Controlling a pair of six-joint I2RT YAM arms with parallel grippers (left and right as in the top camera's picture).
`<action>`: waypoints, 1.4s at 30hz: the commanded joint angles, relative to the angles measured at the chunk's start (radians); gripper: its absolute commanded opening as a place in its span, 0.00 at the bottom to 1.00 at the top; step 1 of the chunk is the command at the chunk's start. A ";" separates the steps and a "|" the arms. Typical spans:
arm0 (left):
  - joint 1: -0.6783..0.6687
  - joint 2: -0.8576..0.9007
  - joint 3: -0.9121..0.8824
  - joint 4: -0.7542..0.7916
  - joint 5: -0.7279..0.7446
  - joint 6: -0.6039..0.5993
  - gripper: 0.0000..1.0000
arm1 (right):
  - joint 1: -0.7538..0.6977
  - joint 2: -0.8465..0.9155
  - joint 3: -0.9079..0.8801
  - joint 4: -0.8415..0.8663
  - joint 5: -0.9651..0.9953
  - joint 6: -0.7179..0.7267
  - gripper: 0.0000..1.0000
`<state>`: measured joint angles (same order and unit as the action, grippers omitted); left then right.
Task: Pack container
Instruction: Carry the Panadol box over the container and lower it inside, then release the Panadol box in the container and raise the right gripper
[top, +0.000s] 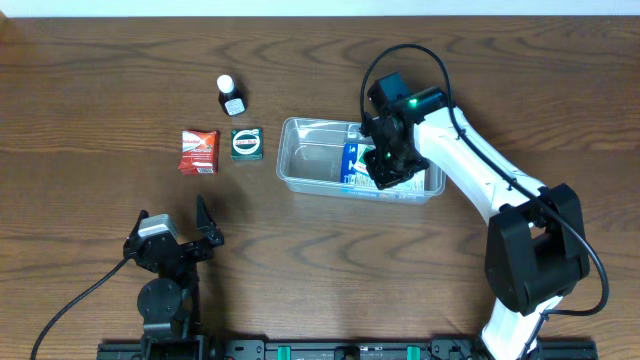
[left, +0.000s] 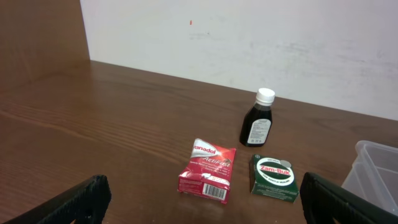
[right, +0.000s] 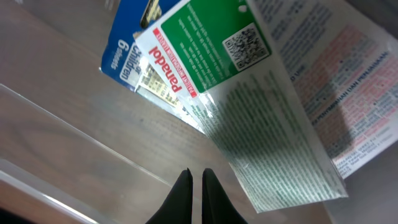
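The clear plastic container (top: 300, 165) sits at the table's centre. Inside it lie a green and white Panadol packet (right: 249, 93) and a blue packet (right: 127, 46), also seen from overhead (top: 352, 160). My right gripper (top: 385, 168) is down inside the container beside the packets; its fingers (right: 196, 177) are shut with nothing between them. My left gripper (top: 175, 238) is open and empty near the front left. Ahead of it lie a red Panadol packet (left: 207, 171), a green Zam-Buk box (left: 274, 177) and a dark bottle with a white cap (left: 258, 121).
The red packet (top: 199, 151), green box (top: 246, 144) and bottle (top: 231, 96) lie left of the container. A corner of the container (left: 373, 168) shows in the left wrist view. A white wall stands behind the table.
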<state>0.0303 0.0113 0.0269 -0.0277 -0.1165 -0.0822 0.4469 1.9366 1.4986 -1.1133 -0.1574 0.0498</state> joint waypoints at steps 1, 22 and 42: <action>0.004 -0.001 -0.023 -0.034 -0.023 -0.005 0.98 | -0.008 -0.018 -0.017 -0.002 -0.028 -0.055 0.06; 0.004 -0.001 -0.023 -0.034 -0.023 -0.005 0.98 | -0.056 -0.017 -0.022 -0.034 0.022 -0.262 0.09; 0.004 -0.001 -0.023 -0.034 -0.023 -0.005 0.98 | -0.055 0.058 -0.022 -0.015 0.058 -0.401 0.06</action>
<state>0.0303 0.0113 0.0269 -0.0277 -0.1165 -0.0822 0.3958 1.9587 1.4845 -1.1366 -0.1192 -0.3122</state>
